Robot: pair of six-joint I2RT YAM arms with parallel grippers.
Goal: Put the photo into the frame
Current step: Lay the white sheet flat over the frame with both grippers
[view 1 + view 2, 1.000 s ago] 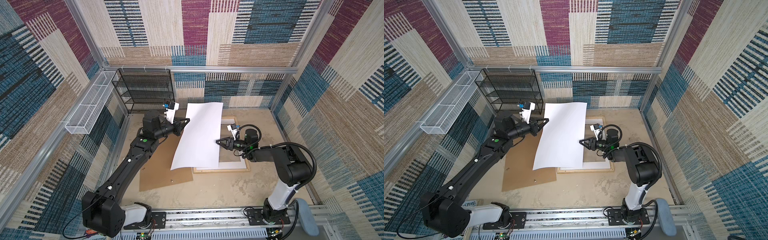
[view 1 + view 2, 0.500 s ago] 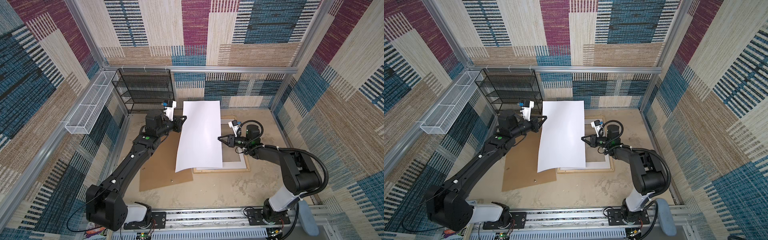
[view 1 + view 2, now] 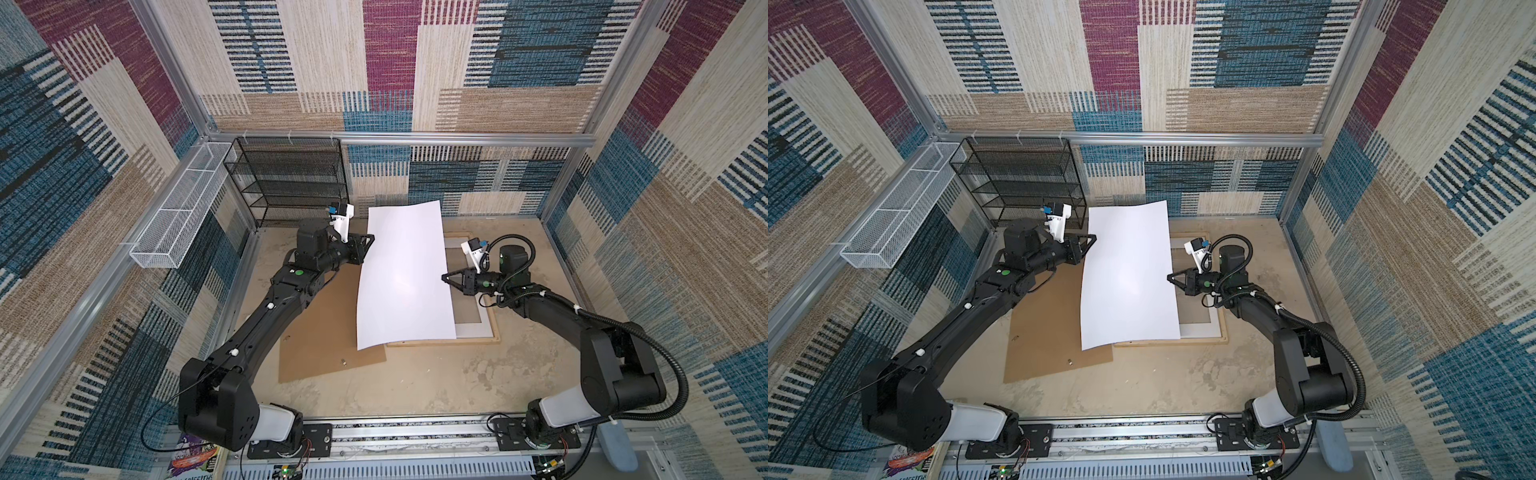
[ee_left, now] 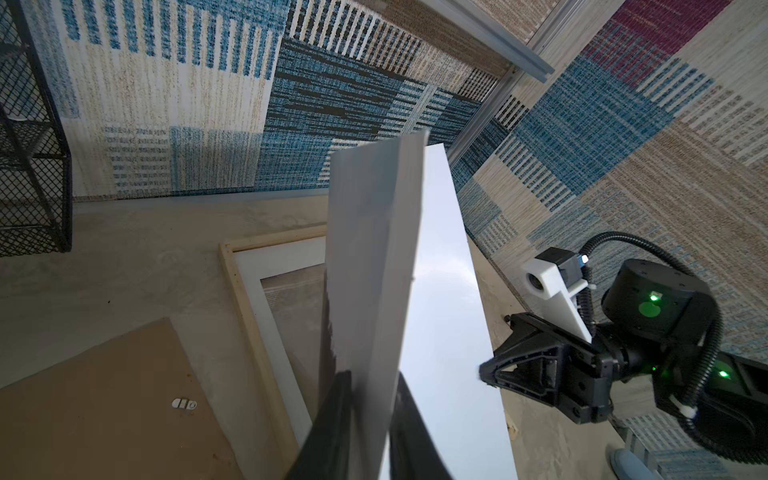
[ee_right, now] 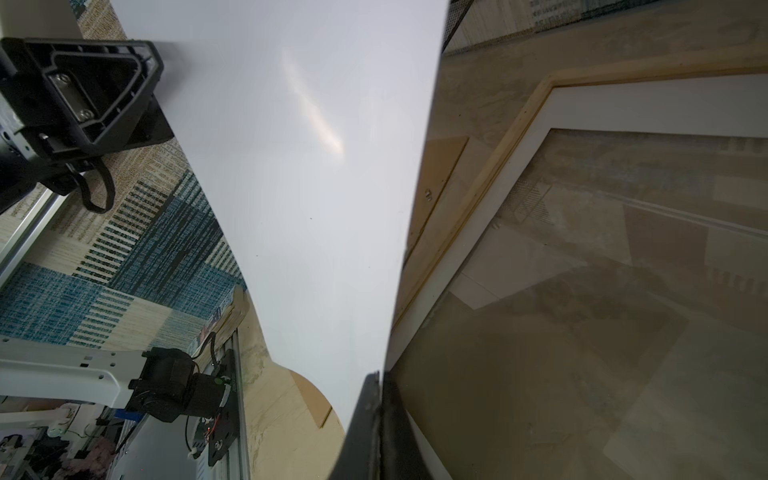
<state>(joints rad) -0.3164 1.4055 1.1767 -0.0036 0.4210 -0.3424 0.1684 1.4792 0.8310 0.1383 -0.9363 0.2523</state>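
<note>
Photo [image 3: 405, 278] aloft, white back up, wooden frame [image 3: 457, 342] flat below

Top views look steeply down; both wrist views closely share the photo [image 4: 440, 332].

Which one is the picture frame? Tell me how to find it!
Find the black wire shelf at the back wall; on the sandy table to its right, the frame lies flat, half hidden under the lifted white photo. It alone has thin pale wooden edges, unlike the plain brown board beside it.
</note>
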